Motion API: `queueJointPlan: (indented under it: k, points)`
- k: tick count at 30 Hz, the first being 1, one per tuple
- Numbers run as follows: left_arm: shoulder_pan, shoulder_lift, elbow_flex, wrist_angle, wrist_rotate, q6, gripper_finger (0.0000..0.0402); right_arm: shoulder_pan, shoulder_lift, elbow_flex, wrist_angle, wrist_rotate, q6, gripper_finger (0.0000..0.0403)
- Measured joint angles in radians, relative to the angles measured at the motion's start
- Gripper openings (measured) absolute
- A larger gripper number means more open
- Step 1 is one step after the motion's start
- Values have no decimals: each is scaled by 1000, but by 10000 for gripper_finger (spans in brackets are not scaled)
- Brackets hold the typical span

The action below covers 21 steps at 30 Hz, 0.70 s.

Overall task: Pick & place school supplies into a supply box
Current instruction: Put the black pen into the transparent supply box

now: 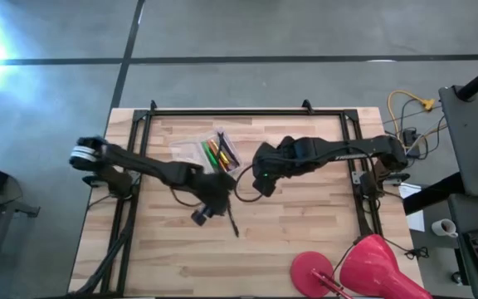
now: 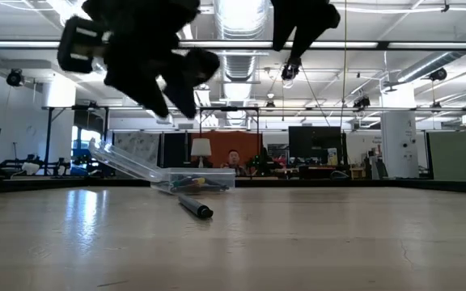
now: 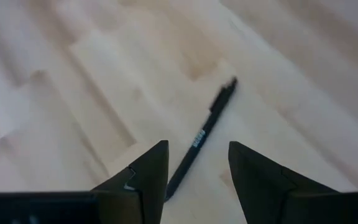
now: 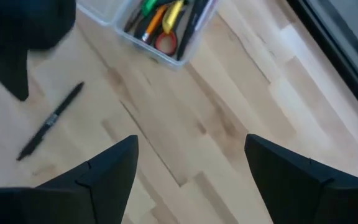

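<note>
High view: a thin black pen (image 1: 233,223) lies alone on the pale wooden slatted surface (image 1: 305,249), just off the left gripper (image 1: 212,206), which hangs over its upper end; the pen's long axis runs roughly along the near-far line of the surface with a slight slant. The small transparent plastic supply box (image 1: 206,151) sits open farther back, holding coloured pens and pencils; the right gripper (image 1: 264,178) hovers to the right of both box and pen, but the left is clearly nearer the pen. The left arm covers part of the box and the pen's upper end, so full length is not readable here. Low view: the pen (image 2: 193,206) rests flat in front of the box (image 2: 186,179), one end toward the camera; both grippers are above, cut off by the frame, and their jaws are not readable. Left wrist view: jaws apart, empty, with the pen (image 3: 201,137) lying between and ahead of the two fingers (image 3: 145,180), its axis slanted across the gap rather than square to it; the near end is hidden behind one finger. Judgement: a small wrist turn is needed before descending. Right wrist view: jaws wide apart, empty; box (image 4: 160,25) with red-handled scissors (image 4: 165,42) ahead, partly cut off by the frame; pen (image 4: 50,121) off to one side.
</note>
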Motion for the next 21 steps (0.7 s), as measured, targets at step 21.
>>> queueJointPlan:
  k: [21]
  points:
    - [-4, 406, 186, -124, -8, 326, 117, 48, -206, -78, -166, 194, 306, 287]
